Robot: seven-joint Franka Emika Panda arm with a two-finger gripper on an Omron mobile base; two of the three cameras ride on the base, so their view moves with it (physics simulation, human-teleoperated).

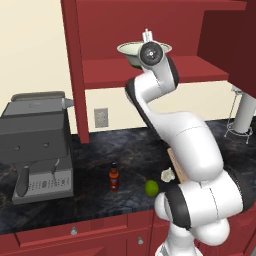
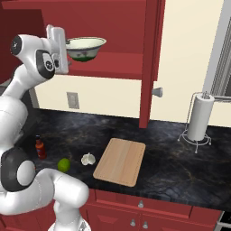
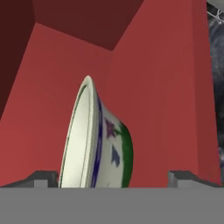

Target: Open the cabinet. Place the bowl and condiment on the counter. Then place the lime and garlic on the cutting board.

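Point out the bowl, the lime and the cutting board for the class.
bowl (image 2: 85,47): right base view, on its outer wall below the rim.
lime (image 2: 63,164): right base view, on its rounded top.
cutting board (image 2: 120,161): right base view, on its bare centre.

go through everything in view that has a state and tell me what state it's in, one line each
cabinet: doors open.
bowl: upright on the cabinet shelf, between the open fingers, not gripped.
gripper: open, level with the bowl.
condiment: upright on the counter, cap on.
lime: on the counter.
garlic: on the counter, beside the board.
cutting board: flat, bare.
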